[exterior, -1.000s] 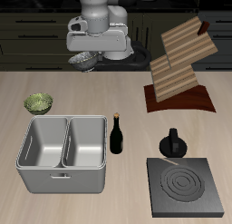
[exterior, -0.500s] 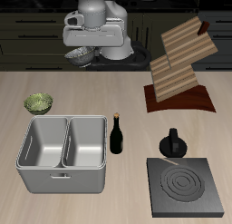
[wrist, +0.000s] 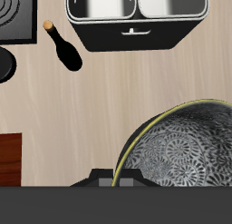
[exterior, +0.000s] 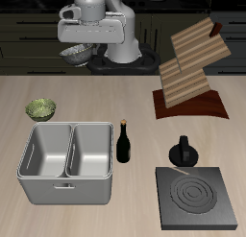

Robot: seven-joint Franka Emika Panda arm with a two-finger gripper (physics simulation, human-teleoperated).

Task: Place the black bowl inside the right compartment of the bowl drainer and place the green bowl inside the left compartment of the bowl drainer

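Gripper [exterior: 79, 51] clamped on the black bowl [exterior: 75, 54], now higher and shifted sideways compared with a second ago, hanging above the table's back edge. Fingertips hidden behind the bowl. At seven o'clock below lie the green bowl [exterior: 40, 109] and bowl drainer [exterior: 67, 186], unmoved.

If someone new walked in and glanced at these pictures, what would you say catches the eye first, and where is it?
The pincer stands out first, holding the black bowl high in the air over the table's back edge; the bowl's speckled inside fills much of the wrist view. Next comes the bowl drainer near the table's front edge, both wells bare, with a dark bottle beside it. The green bowl sits on the table just behind the drainer.
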